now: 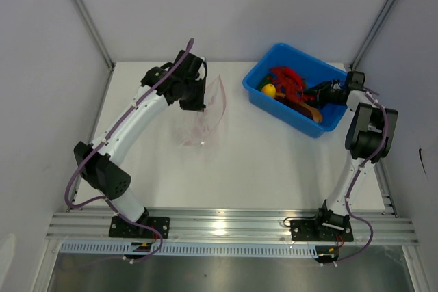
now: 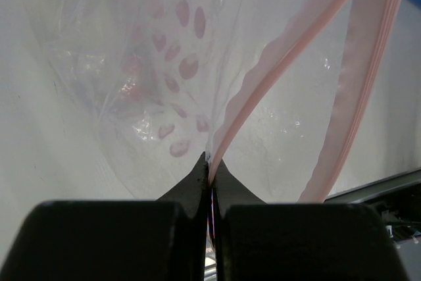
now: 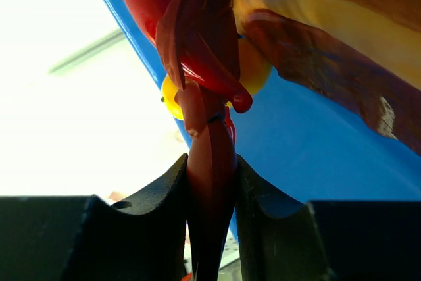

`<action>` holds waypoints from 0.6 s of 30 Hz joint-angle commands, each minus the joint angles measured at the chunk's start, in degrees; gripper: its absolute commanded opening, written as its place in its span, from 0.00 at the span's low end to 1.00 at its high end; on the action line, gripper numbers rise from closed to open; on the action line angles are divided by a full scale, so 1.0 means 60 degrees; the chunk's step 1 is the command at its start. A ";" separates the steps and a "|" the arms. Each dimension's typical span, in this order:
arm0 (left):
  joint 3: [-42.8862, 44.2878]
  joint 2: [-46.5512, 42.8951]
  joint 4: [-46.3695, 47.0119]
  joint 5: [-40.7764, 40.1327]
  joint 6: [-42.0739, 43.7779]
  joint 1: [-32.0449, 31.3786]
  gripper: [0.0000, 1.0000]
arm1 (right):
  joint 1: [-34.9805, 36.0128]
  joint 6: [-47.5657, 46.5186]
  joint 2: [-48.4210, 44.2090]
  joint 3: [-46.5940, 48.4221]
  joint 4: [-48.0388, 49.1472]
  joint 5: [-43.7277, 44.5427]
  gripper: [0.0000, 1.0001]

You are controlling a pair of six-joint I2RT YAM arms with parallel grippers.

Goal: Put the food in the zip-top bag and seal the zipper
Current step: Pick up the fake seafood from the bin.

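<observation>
The clear zip-top bag (image 1: 205, 115) lies on the white table at left of centre, its mouth lifted. My left gripper (image 1: 193, 98) is shut on the pink zipper (image 2: 263, 77) strip at the bag's edge, and the bag (image 2: 151, 70) hangs open beyond the fingers. The food sits in the blue bin (image 1: 274, 106): a red lobster, a red chili pepper (image 1: 287, 81), a yellow fruit (image 1: 268, 89), an orange piece (image 1: 311, 109). My right gripper (image 1: 316, 94) reaches into the bin and is shut on the red lobster. The yellow fruit (image 3: 172, 100) shows behind it.
The blue bin (image 3: 309, 149) stands at the back right of the table. An aluminium rail (image 1: 233, 223) runs along the near edge with both arm bases. Grey walls close the back and sides.
</observation>
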 commanded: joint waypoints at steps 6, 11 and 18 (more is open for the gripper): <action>0.0044 -0.0138 0.0101 0.0052 -0.0008 0.0025 0.01 | -0.0682 -0.0706 -0.1308 0.0218 -0.1265 0.0220 0.00; 0.0029 -0.0094 0.0130 0.0096 0.0035 0.0040 0.01 | -0.0156 -0.4722 -0.0764 0.3794 -0.6578 0.4143 0.00; 0.0117 -0.0006 0.0145 0.0140 0.0065 0.0040 0.01 | 0.0241 -0.5442 -0.1102 0.4002 -0.7032 0.5145 0.00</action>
